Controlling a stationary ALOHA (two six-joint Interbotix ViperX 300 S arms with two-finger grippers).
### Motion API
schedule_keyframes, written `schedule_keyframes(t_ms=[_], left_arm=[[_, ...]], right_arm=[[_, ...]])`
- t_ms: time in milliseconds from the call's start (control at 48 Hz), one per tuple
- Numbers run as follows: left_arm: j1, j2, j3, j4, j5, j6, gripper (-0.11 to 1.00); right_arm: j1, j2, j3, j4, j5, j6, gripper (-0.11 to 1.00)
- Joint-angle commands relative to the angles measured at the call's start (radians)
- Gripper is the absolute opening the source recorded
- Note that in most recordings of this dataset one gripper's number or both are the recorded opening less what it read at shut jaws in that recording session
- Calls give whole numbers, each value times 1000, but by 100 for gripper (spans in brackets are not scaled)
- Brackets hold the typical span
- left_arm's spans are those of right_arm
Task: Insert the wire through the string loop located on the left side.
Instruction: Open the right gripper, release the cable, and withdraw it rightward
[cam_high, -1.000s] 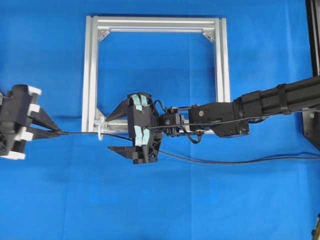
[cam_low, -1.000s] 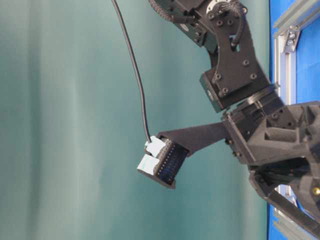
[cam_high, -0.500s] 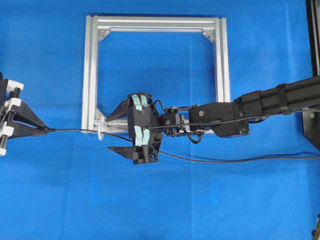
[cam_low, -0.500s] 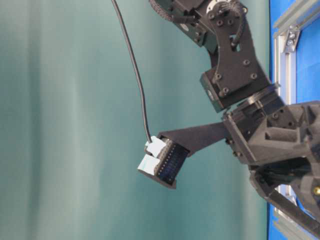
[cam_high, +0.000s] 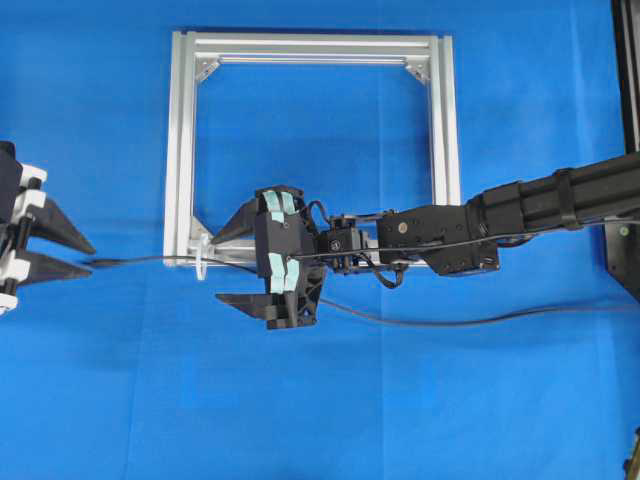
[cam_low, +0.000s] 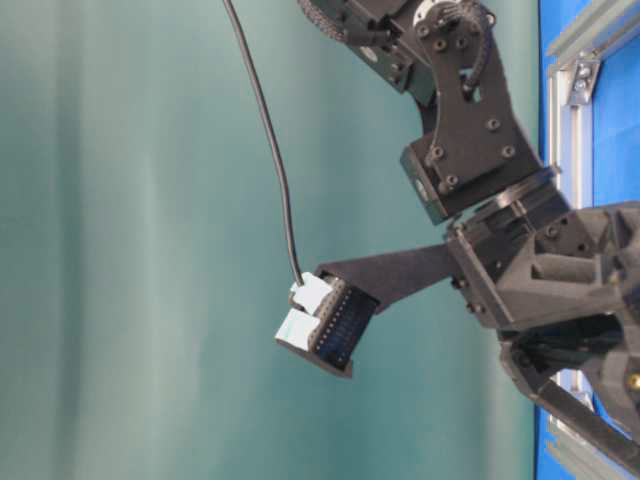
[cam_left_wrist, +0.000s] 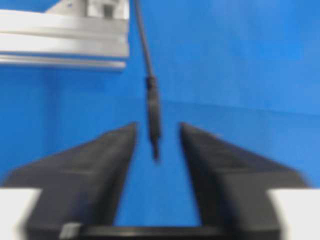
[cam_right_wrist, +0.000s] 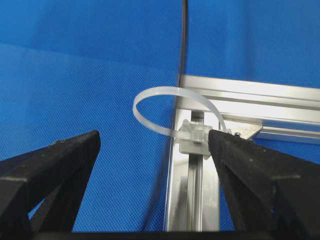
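Since the earlier frames, left gripper (cam_high: 78, 255) has parted its jaws and let go of the wire (cam_left_wrist: 153, 115); the plug tip hangs loose between them. Thin black wire runs through the translucent string loop (cam_right_wrist: 172, 112) on the ribbed aluminium frame (cam_high: 183, 150). Right gripper (cam_right_wrist: 152, 150) gapes wide, holding nothing. No legible writing.

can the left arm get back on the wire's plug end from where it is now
Probably yes. The left gripper is open, and the wire has its plug end hanging right between the two fingers with nothing else in the gap; closing should catch it, though the view is blurred.
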Motion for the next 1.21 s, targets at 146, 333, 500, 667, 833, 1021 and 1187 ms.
schedule_keyframes(t_ms=[146,333,500,667,833,1021,1187], left_arm=[[23,5,-9,8,25,-32,83],[35,-21,-14,12,25,-28,73],[58,-78,-34,15,21,-26,74],[95,-153,-54,31,17,-21,74],[109,-198,-61,48,17,-6,74],[127,-195,-60,46,12,3,74],[130,-186,-57,46,0,5,73]], right_arm=[[3,-61,-12,3,-3,-2,95],[3,-89,-11,3,25,-2,95],[-5,-144,-11,3,64,-3,94],[-9,-198,-11,0,94,-9,94],[-9,-244,-8,0,127,-11,94],[-9,-253,-8,0,133,-11,94],[-9,-252,-8,0,133,-11,94]])
